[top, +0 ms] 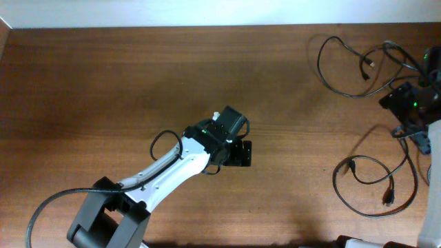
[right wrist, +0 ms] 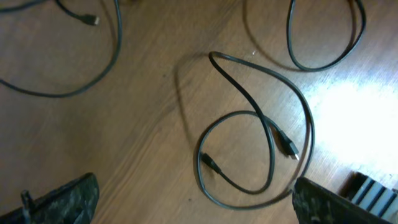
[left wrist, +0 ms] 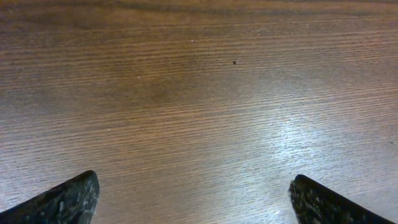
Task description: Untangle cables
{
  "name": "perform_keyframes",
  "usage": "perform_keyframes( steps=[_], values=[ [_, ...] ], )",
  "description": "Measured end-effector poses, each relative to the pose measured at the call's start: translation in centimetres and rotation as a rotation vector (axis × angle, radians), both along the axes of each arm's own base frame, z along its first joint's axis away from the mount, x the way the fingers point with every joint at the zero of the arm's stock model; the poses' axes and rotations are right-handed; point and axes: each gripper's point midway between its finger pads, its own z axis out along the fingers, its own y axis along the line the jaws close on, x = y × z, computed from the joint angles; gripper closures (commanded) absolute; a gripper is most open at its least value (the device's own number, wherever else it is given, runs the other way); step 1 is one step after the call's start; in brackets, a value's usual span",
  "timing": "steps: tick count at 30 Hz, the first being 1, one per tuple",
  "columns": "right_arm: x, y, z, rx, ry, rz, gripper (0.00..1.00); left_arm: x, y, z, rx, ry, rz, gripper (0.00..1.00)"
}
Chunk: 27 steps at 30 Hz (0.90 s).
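L gripper wide open, empty, over bare table mid-desk. R gripper also wide open, nothing held. All cables far right. Looped cable just ahead of R gripper, lying diagonal. R much nearer, so prob R's pick.

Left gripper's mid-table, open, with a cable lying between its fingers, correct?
Not quite. The left gripper is mid-table and open, but the left wrist view shows only bare tabletop between its fingers. The cables lie off to its right.
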Motion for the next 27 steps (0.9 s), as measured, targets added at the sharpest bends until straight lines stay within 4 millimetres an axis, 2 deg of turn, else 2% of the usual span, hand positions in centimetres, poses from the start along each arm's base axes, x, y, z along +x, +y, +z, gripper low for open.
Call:
perform_keyframes(
  steps=[4, 7, 8, 10, 12, 13, 15, 17, 19, 22, 26, 27],
  values=[
    [-1.1, 0.4, 1.9, 0.005, -0.006, 0.006, 0.01, 0.0, 0.0, 0.0, 0.000, 0.000, 0.000, 0.01],
    [-2.0, 2.4, 5.9, -0.001, -0.147, 0.178, 0.02, 0.0, 0.0, 0.0, 0.001, 0.000, 0.000, 0.01],
    [-2.9, 3.3, 7.4, -0.012, -0.198, 0.242, 0.02, 0.0, 0.0, 0.0, 0.001, 0.000, 0.000, 0.01],
    [-6.3, 5.6, 11.8, -0.067, -0.363, 0.373, 0.01, 0.0, 0.0, 0.0, 0.000, 0.000, 0.000, 0.01],
    [-8.2, 7.1, 13.5, -0.097, -0.437, 0.461, 0.01, 0.0, 0.0, 0.0, 0.000, -0.001, 0.000, 0.01],
    [-9.5, 8.7, 14.5, -0.117, -0.487, 0.561, 0.02, 0.0, 0.0, 0.0, 0.000, -0.001, 0.000, 0.01],
    [-11.6, 11.6, 15.2, -0.146, -0.526, 0.766, 0.01, 0.0, 0.0, 0.0, 0.000, -0.001, 0.000, 0.01],
    [-13.5, 13.0, 15.1, -0.153, -0.534, 0.865, 0.01, 0.0, 0.0, 0.0, 0.001, 0.000, 0.000, 0.01],
    [-14.9, 13.3, 14.2, -0.137, -0.495, 0.894, 0.02, 0.0, 0.0, 0.0, 0.000, -0.001, 0.000, 0.01],
    [-16.0, 13.4, 13.5, -0.127, -0.464, 0.904, 0.01, 0.0, 0.0, 0.0, 0.000, 0.000, 0.000, 0.01],
    [-20.7, 14.3, 14.6, -0.218, -0.596, 0.973, 0.01, 0.0, 0.0, 0.0, 0.000, -0.001, 0.000, 0.01],
    [-22.8, 14.6, 14.9, -0.260, -0.662, 1.017, 0.02, 0.0, 0.0, 0.0, 0.000, 0.000, 0.000, 0.01]
  ],
)
